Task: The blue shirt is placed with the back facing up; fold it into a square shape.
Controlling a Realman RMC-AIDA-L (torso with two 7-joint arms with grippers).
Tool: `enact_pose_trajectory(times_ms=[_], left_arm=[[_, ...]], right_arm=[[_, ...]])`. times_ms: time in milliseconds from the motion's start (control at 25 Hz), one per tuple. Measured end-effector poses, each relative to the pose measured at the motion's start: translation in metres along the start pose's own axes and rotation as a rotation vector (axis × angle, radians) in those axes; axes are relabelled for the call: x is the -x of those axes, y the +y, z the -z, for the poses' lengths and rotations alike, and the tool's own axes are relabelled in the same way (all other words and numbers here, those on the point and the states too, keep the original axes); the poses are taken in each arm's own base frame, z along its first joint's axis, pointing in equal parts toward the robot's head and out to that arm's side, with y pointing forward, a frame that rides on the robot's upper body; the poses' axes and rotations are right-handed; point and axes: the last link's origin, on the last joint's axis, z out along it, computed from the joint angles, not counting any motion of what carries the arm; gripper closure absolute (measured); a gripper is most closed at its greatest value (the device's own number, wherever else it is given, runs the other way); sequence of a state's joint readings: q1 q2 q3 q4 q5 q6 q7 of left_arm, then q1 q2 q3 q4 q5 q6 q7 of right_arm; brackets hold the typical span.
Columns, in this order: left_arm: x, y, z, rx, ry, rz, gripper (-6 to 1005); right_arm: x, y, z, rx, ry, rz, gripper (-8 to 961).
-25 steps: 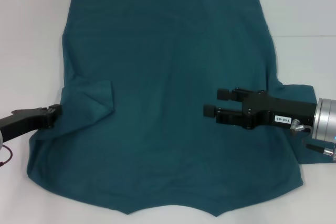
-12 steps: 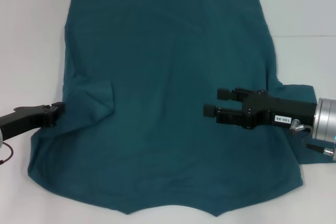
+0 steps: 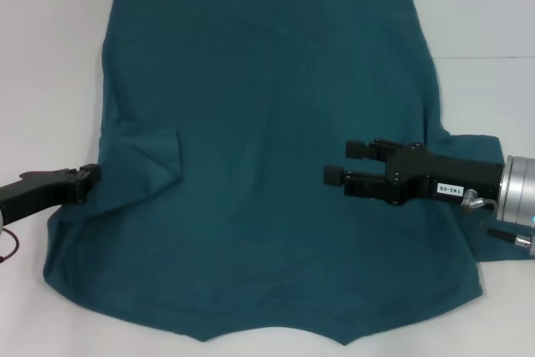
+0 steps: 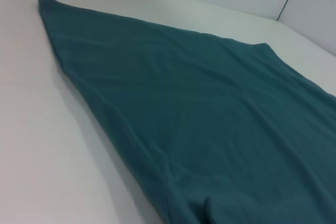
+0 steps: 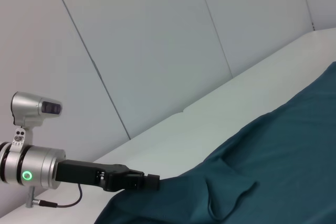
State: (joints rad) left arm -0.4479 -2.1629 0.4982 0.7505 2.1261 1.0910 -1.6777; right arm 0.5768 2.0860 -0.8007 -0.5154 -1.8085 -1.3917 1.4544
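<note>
The blue shirt (image 3: 267, 148) lies spread flat on the white surface (image 3: 50, 56), plain side up, and it covers most of the middle of this surface. On the shirt's left side a small part of the cloth, the sleeve (image 3: 155, 156), is folded inward and makes a raised flap.

The left gripper (image 3: 86, 180) is at the left edge of the shirt, just beside this flap, low and touching the cloth at the border. Its fingers look closed together at the shirt's edge, but I cannot tell if they really pinch the cloth. The right wrist view shows the same gripper (image 5: 149, 181) with its tip against the edge of the shirt (image 5: 273, 166).

The right gripper (image 3: 344, 162) is over the right half of the shirt and points toward the shirt's middle. Its two fingers (image 3: 357, 150) stand wide apart, with nothing between them.

In the left wrist view the shirt (image 4: 210, 108) stretches away over the surface (image 4: 42, 145), with soft wrinkles along its near edge.
</note>
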Motion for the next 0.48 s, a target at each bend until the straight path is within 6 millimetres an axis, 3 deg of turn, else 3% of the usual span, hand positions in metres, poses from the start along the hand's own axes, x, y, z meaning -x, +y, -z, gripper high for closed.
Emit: enact_pose_trajectory(times_ms=[200, 480], left_arm=[[0.0003, -0.0005, -0.0002, -0.004, 0.000, 0.002, 995], [0.0004, -0.0002, -0.0006, -0.003, -0.001, 0.003, 888]], right_arm=[[0.0000, 0.0001, 0.0000, 0.001, 0.000, 0.000, 128], [0.0000, 0.0002, 0.0000, 0.002, 0.000, 0.000, 129]])
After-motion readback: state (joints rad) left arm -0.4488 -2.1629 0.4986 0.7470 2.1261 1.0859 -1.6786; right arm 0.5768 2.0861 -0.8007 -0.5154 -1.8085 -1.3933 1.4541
